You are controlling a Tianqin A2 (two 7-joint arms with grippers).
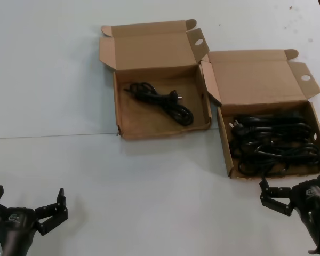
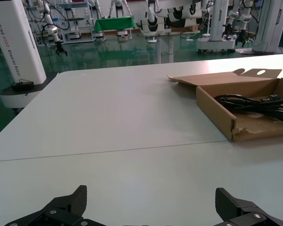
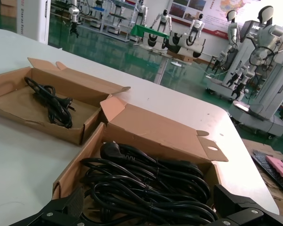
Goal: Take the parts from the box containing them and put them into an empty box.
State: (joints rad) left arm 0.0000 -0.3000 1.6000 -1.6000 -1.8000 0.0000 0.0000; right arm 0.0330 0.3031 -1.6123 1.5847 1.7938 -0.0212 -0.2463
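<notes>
A shallow brown cardboard mailer box full of coiled black power cables [image 1: 271, 140] lies on the right side of the white table [image 1: 53, 69], its hinged lid folded back flat and a round-holed side tab standing at the far right corner. This full box serves as the landmark. Its front wall stands well back from the table's near edge, and the tangle of black cables [image 3: 151, 188] fills it almost wall to wall, with a plug head showing at the far left corner.

Just to the left of the full box and a little farther back sits a second shallow brown cardboard mailer box [image 1: 160, 101], nearly square, with its lid also open. The two boxes are nearly touching where the full box's left lid flap leans toward the second box's right wall. Inside the second box lies one coiled black cable [image 1: 162, 101], resting toward the middle of the floor with bare cardboard all around it. Its front wall is dented near the left corner, as the left wrist view shows.

The right gripper [image 1: 296, 186] hangs just in front of the full box's near right corner, its black fingers spread apart and holding nothing. The left gripper [image 1: 26, 205] waits well to the left of the full box, near the table's front edge, fingers likewise spread wide. Between the left gripper and both boxes stretches a broad bare run of white tabletop.
</notes>
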